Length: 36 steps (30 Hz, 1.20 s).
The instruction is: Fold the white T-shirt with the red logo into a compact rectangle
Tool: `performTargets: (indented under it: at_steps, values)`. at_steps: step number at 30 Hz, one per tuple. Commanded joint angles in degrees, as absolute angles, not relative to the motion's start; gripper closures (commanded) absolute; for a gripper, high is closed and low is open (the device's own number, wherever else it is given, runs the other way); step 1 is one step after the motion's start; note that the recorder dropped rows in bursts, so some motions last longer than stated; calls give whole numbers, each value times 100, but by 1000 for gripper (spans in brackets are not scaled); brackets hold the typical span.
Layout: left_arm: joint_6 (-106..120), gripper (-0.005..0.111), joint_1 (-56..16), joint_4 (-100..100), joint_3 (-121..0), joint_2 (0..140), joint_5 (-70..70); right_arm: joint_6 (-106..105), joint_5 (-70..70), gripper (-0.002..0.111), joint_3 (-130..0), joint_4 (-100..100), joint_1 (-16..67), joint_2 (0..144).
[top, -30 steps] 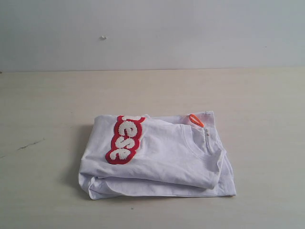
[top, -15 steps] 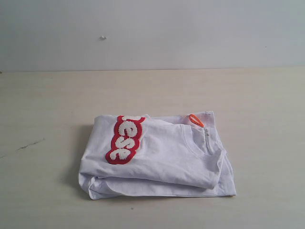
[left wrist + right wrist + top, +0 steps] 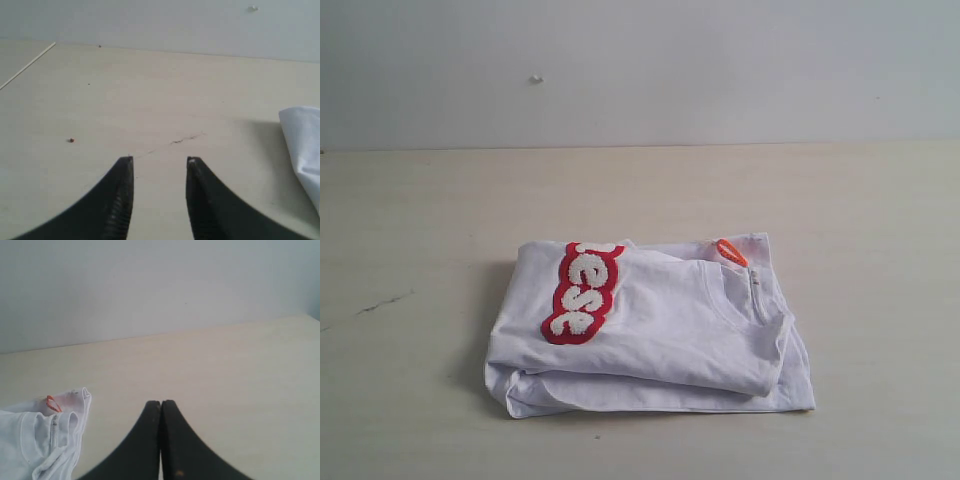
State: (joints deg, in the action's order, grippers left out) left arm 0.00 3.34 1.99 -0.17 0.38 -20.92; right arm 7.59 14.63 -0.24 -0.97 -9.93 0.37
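A wide bench (image 3: 440, 200) with a pale, matte, faintly wood-grained top fills the lower part of the exterior view. Behind it rises a plain, smooth grey-white wall (image 3: 720, 60).

The white T-shirt (image 3: 670, 330) lies near the middle of the bench, toward the front. It is folded into a thick, roughly rectangular bundle of soft cotton layers. Its front edge is rounded and stacked, and the lower right corner sticks out flat. The top layer shows shallow creases.

The red logo (image 3: 582, 292) runs as a long, round-edged patch along the left part of the top layer. It has fuzzy white bubble letters, and its far end wraps over the back fold, so only some letters show.

The ribbed collar (image 3: 752, 296) curves along the right side of the bundle.

The left gripper (image 3: 160, 160), with black, tapered, ridged fingers, hangs over bare bench left of the shirt. It is parted to a moderate gap with nothing between the fingers. The right gripper (image 3: 161, 403), equally black and tapered, has its fingers pressed together and holds nothing, with the shirt's collar end off to one side.

A small orange neck tag (image 3: 731, 252) sits at the back right corner of the bundle. A thin dark crack (image 3: 380, 303) marks the bench surface left of the shirt. A tiny red speck (image 3: 72, 140) lies on the bench.
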Motion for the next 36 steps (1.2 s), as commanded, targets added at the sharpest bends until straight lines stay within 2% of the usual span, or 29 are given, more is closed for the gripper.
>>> performTargets:
  at_steps: [1,11,36]
  values:
    - [-48,70,351,220,0,0,-2027,765,1519,108,0,-225,-1017,0]
    - [-48,70,351,220,0,0,-2027,602,1940,108,0,-214,-1017,0]
    - [-48,70,351,220,0,0,-2027,311,1920,108,0,-191,-1004,0]
